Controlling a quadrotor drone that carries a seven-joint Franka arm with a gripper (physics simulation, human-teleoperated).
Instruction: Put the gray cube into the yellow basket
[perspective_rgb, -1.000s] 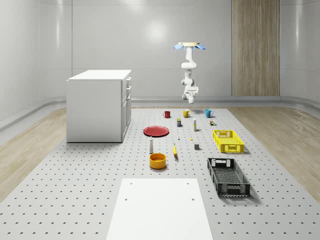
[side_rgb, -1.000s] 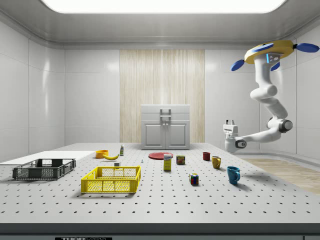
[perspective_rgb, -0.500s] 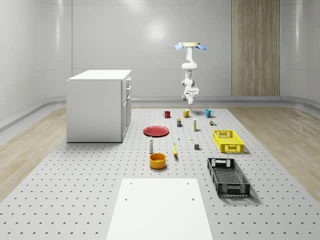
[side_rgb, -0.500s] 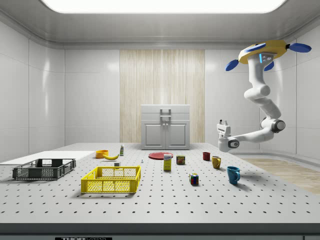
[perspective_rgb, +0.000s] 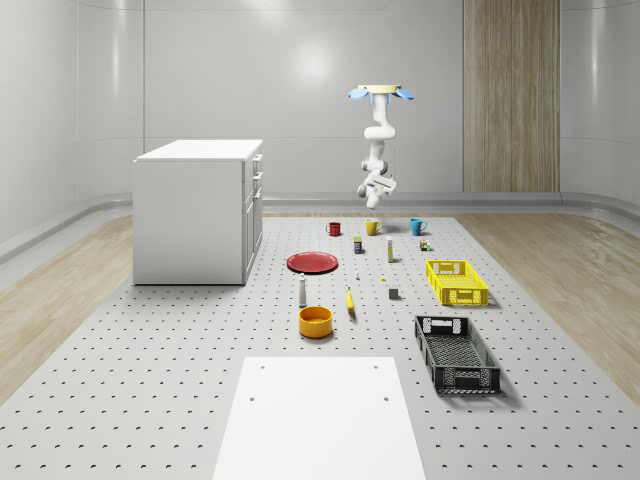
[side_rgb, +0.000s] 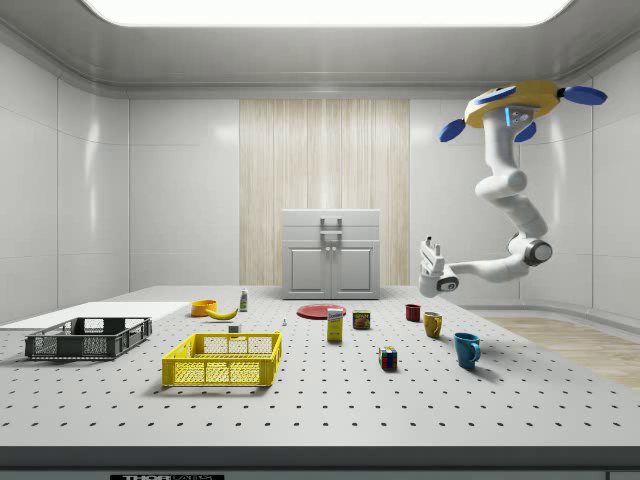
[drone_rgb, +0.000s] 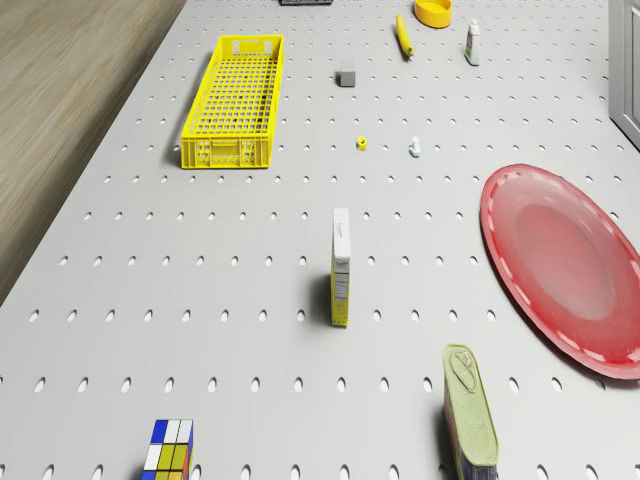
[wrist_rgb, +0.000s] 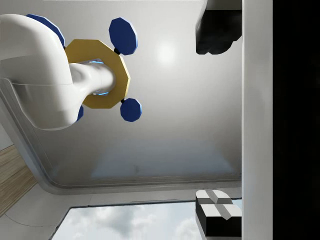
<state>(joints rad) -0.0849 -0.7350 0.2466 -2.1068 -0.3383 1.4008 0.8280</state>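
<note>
Hovering drone (side_rgb: 515, 103) above mugs | arm folded, jaws upturned (apart, empty)

- The yellow slotted plastic basket (drone_rgb: 235, 100) stands open at the top, with nothing above it; bare perforated tabletop (drone_rgb: 150, 300) lies all round it.
- Just beside the basket, on its plate-ward side, sits the small gray cube (drone_rgb: 347, 75), free on every side; the nearest things to it are a tiny yellow ring (drone_rgb: 362, 143) and a small white piece (drone_rgb: 414, 149).
- Farther from the basket, an upright yellow-and-white box (drone_rgb: 341, 268), an upright green tin (drone_rgb: 470, 415), a multicoloured puzzle cube (drone_rgb: 168, 450) and the wide red plate (drone_rgb: 560, 265) stand in the way.
- The drone (side_rgb: 512, 105) hovers high above the mugs' end of the table, well apart from the basket; its gripper (side_rgb: 430, 252) hangs in open air.
</note>
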